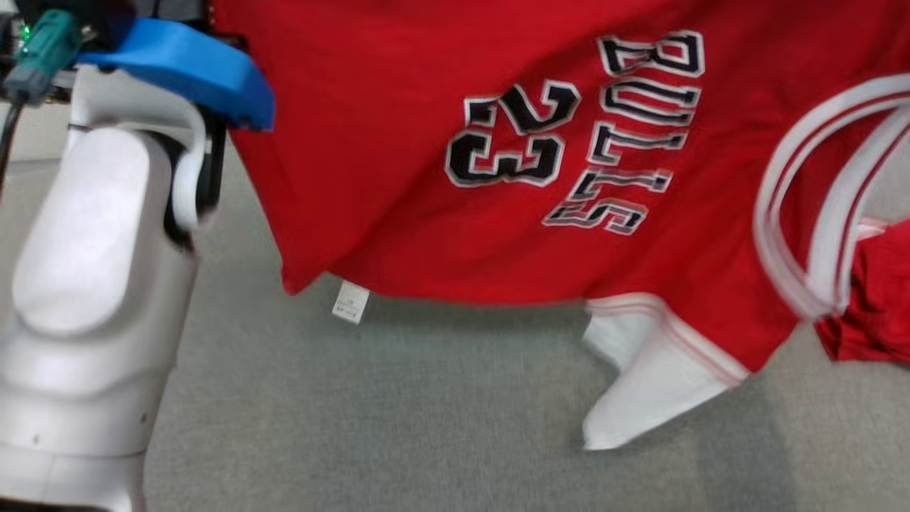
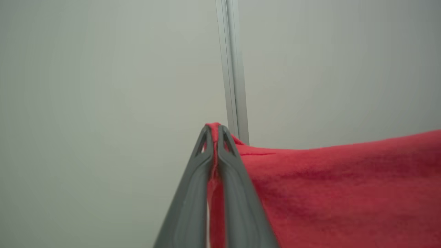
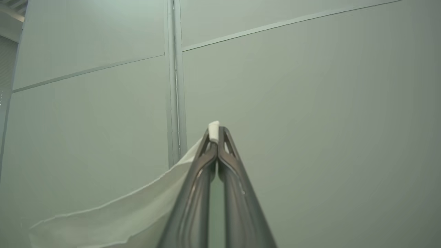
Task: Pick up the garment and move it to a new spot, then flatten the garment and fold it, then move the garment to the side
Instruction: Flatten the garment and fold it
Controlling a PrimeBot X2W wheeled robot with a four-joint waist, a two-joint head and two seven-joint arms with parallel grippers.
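Observation:
The garment is a red basketball jersey with black and white lettering, white trim and a white label, hanging spread in the air above the grey surface in the head view. In the left wrist view my left gripper is shut on a red edge of the garment, which runs off to the right. In the right wrist view my right gripper is shut on a white trim edge of the garment, which drapes down to the left. My pale left forearm rises at the left of the head view.
A grey carpet-like surface lies below the hanging jersey. A blue cover and a green plug sit on my left arm at top left. Both wrist views face a pale panelled wall with a vertical seam strip.

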